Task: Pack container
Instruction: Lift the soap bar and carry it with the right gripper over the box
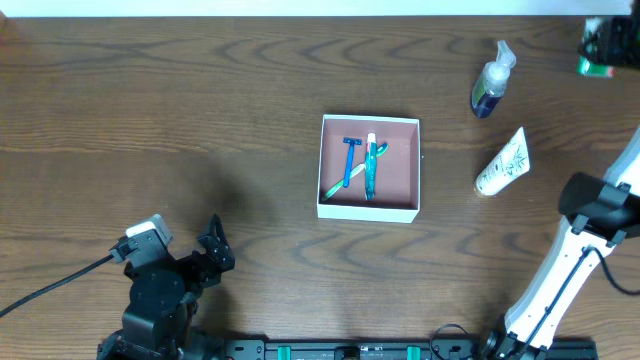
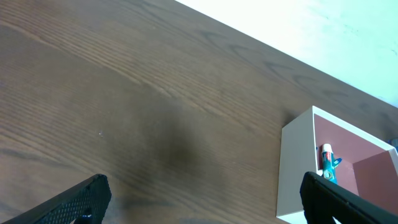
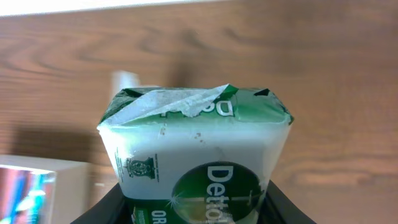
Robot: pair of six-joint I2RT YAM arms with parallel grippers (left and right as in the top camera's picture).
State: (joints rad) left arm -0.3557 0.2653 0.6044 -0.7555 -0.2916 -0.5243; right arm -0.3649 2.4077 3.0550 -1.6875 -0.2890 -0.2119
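The container (image 1: 369, 209) is a square white-walled box with a pink-brown inside, at the table's middle. A blue razor (image 1: 350, 160) and a teal toothbrush (image 1: 371, 166) lie in it. My right gripper (image 1: 608, 42) is at the far right edge, shut on a green and white Dettol soap pack (image 3: 196, 155), and holds it above the table. The pack's green edge shows in the overhead view (image 1: 593, 67). My left gripper (image 1: 215, 248) is open and empty near the front left. In its wrist view (image 2: 205, 208) the container's corner (image 2: 295, 168) is to the right.
A small spray bottle (image 1: 492, 80) and a white tube (image 1: 503, 163) lie on the wood table right of the container. The right arm's body (image 1: 580, 240) stands at the front right. A cable (image 1: 50, 285) runs from the left arm.
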